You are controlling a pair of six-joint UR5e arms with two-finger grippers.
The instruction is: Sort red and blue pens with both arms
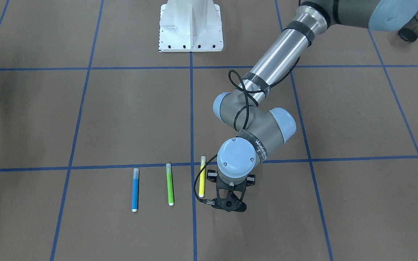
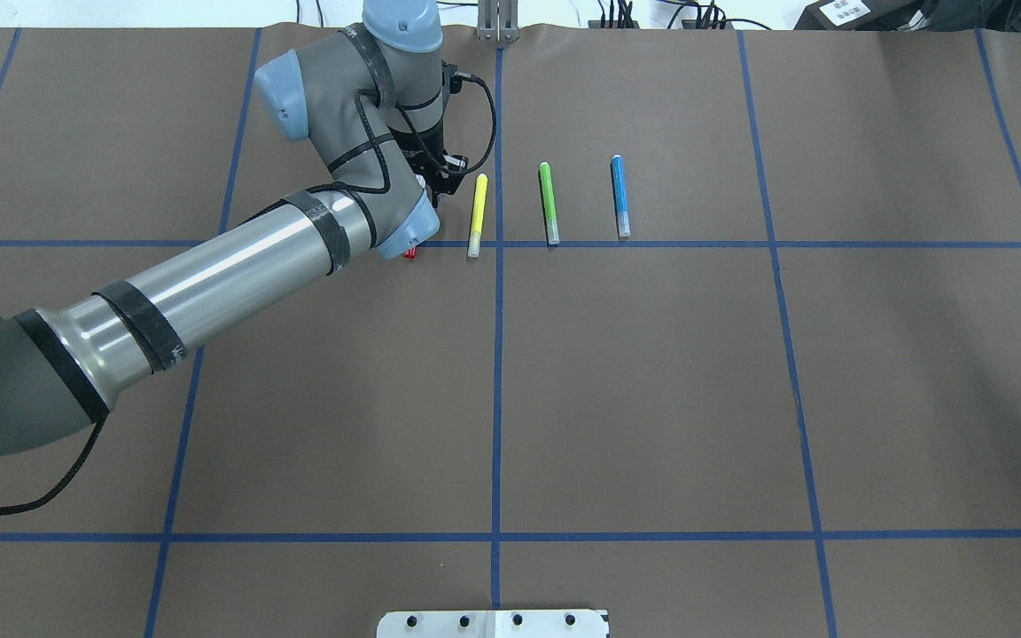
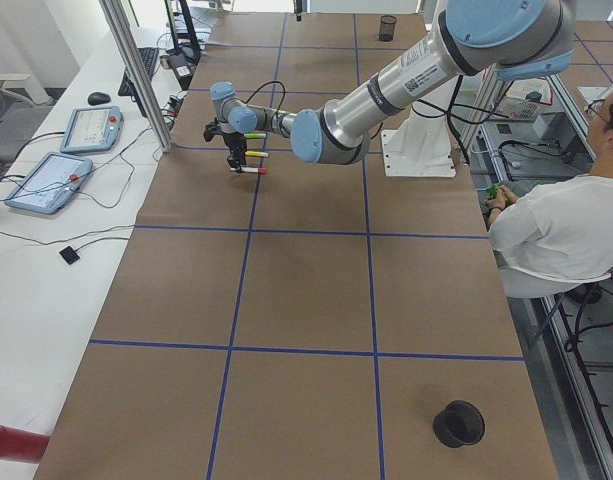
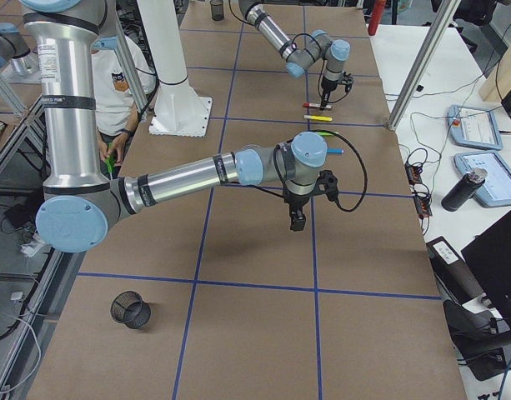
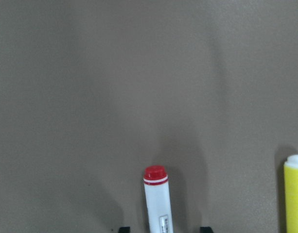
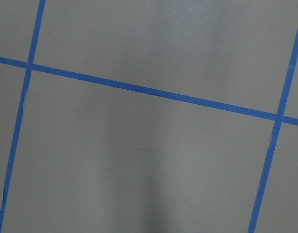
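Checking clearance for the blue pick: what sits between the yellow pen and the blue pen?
Only the green pen, lying parallel to the yellow pen and blue pen; clear in the overhead view.

White lettering on the black tape band [image 1: 258, 145] around the left arm's [image 1: 274, 61] wrist, just above the jaws, begins "WAN"; the rest is unclear. The red marker [image 5: 157, 204] between the jaws bears a small printed label [image 5: 165, 224], too fine to read.
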